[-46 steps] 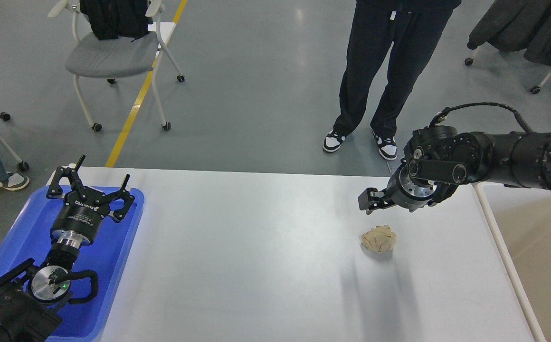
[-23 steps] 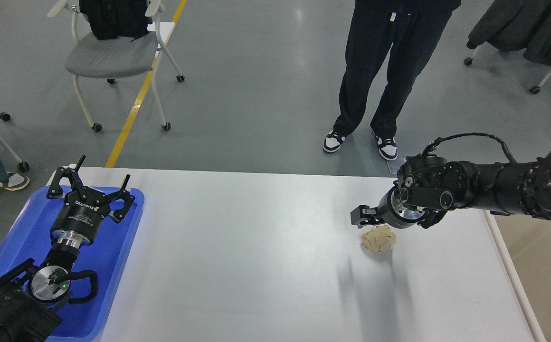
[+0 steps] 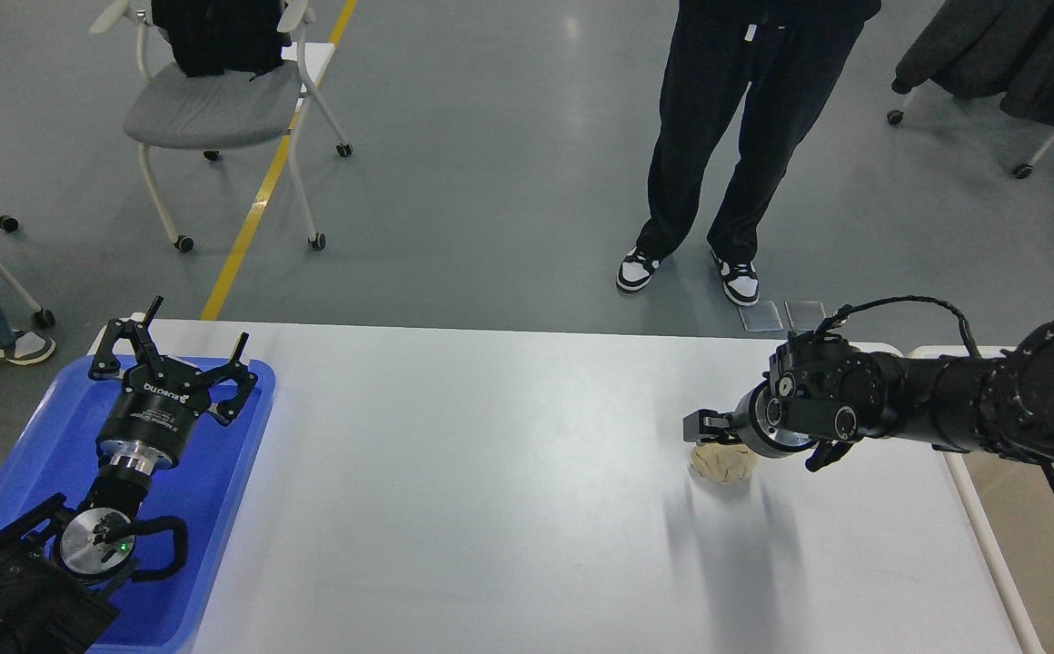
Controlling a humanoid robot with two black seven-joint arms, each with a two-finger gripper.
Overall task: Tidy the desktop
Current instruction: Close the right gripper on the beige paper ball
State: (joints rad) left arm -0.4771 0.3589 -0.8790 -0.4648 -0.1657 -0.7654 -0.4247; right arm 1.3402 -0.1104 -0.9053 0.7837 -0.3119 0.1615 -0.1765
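Note:
The white-grey desktop fills the lower part of the head view. A crumpled beige paper wad lies on it at the right. My right gripper comes in from the right and sits low over the wad's far edge, touching or nearly touching it. Its fingers are dark and cannot be told apart. My left gripper is open and empty, with its fingers spread, over the far end of the blue tray at the left.
The cream-rimmed beige bin stands against the desktop's right edge. A person stands just beyond the far edge. A grey chair is at the back left.
My right arm has come down and drawn in, bringing the gripper from well above and behind the wad to right over it. The left arm and the wad have not moved.

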